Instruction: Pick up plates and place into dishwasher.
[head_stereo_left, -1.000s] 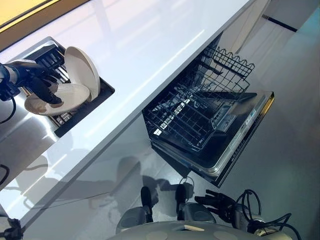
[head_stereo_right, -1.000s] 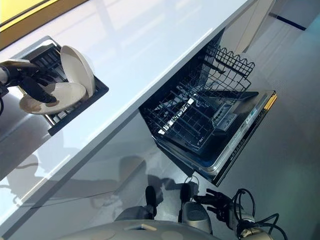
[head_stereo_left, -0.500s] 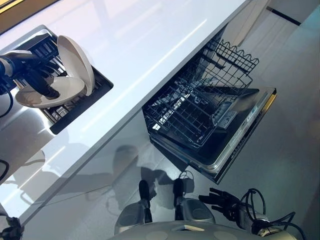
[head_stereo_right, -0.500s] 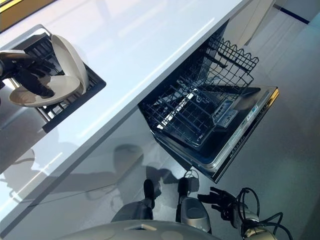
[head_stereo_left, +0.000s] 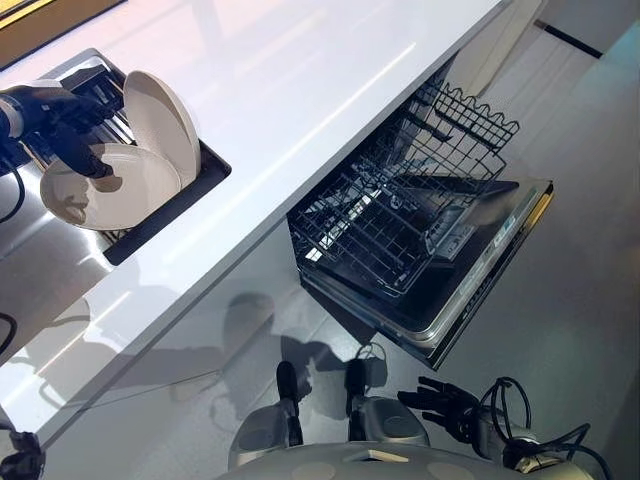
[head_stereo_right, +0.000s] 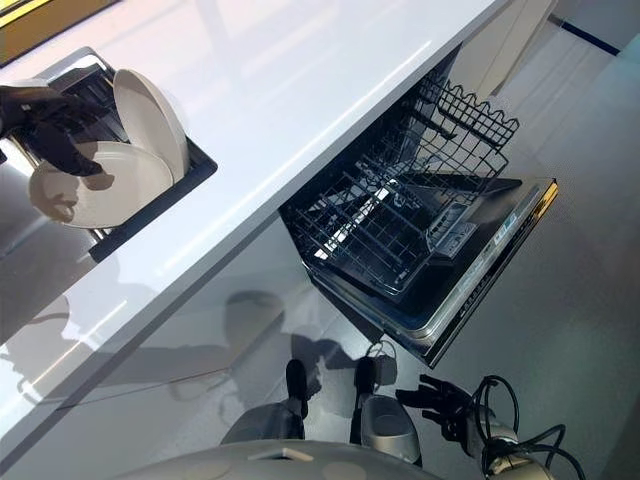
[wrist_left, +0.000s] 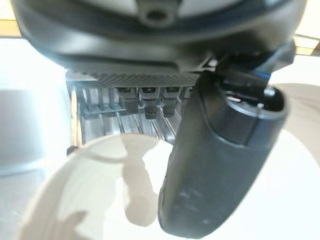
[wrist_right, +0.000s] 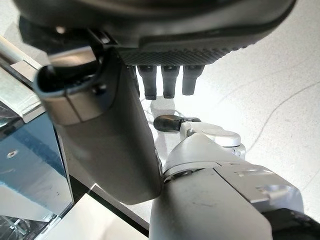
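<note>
A white plate lies tilted over the dark drying rack set in the counter at the far left. My left hand is open at the plate's far rim, thumb on its face. A second white plate stands on edge in the rack, just beside the tilted one. The dishwasher is open to the right below the counter, its wire lower rack pulled out over the door. My right hand hangs low near the floor with relaxed fingers, holding nothing.
The long white countertop runs diagonally and its front edge overhangs the dishwasher rack. Grey floor lies open to the right of the dishwasher door. White cabinet fronts stand beyond the dishwasher.
The tilted plate has tipped up from nearly flat, showing more of its face, and sits a little further out from the rack. My right hand has stayed put.
</note>
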